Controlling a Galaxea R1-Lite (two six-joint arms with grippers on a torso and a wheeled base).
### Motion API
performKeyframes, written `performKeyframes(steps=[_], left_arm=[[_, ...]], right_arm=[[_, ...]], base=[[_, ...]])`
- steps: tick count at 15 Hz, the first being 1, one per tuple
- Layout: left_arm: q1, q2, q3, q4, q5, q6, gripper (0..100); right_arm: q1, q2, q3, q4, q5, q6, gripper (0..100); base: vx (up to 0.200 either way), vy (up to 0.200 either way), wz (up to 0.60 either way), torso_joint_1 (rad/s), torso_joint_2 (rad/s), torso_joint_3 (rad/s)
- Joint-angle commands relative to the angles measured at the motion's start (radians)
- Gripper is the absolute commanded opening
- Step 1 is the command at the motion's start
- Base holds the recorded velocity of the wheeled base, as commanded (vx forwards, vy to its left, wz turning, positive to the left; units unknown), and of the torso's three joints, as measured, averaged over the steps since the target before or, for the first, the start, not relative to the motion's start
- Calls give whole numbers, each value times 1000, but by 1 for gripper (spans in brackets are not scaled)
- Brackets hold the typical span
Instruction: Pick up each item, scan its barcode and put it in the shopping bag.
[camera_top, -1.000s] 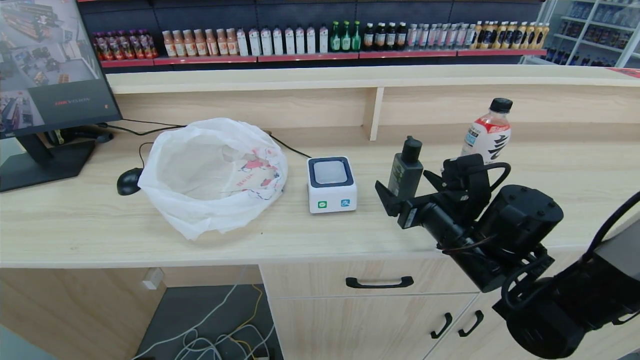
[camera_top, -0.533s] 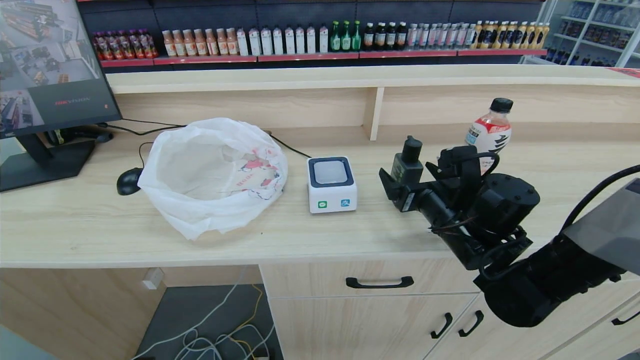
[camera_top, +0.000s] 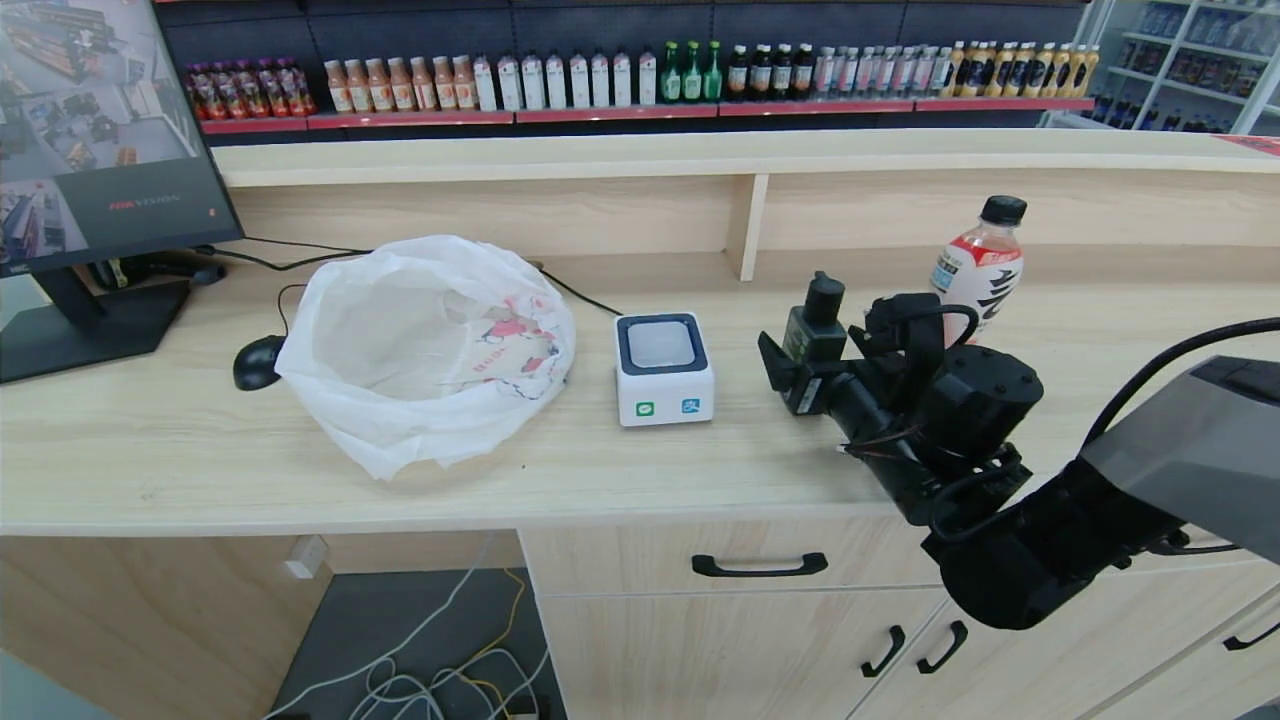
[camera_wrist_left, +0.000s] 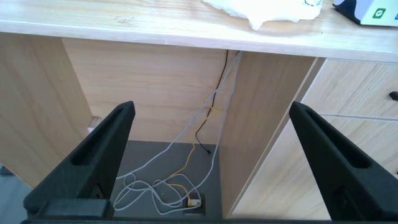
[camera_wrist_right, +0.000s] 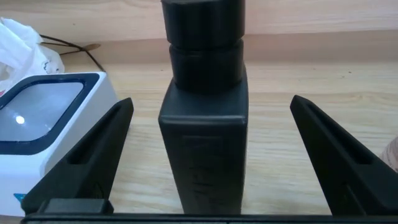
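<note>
The dark square plastic bottle (camera_wrist_right: 208, 149) stands upright just beside the white box scanner (camera_wrist_right: 43, 106), squarely between the fingers of the wide-open, empty right claw (camera_wrist_right: 211, 102), clear of both.

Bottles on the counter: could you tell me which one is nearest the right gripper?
The dark bottle with the black cap, standing between the right gripper's open fingers; the pale drink bottle stands farther back.

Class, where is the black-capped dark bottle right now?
In the head view the dark bottle stands upright on the counter, right of the white scanner and left of the drink bottle, with the open right gripper straddling it.
</note>
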Motion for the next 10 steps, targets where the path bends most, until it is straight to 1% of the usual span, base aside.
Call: performKeyframes(steps=[1, 3, 10], left_arm=[[0, 0, 0, 0, 0, -1, 100], [0, 0, 0, 0, 0, -1, 100], [0, 0, 0, 0, 0, -1, 100]], right_arm=[[-6, 16, -25, 0, 0, -1, 100], [-8, 27, -67, 14, -3, 1, 100], [-17, 48, -65, 14, -3, 1, 100]], base=[[0, 0, 0, 0, 0, 0], [0, 0, 0, 0, 0, 0], [0, 0, 0, 0, 0, 0]])
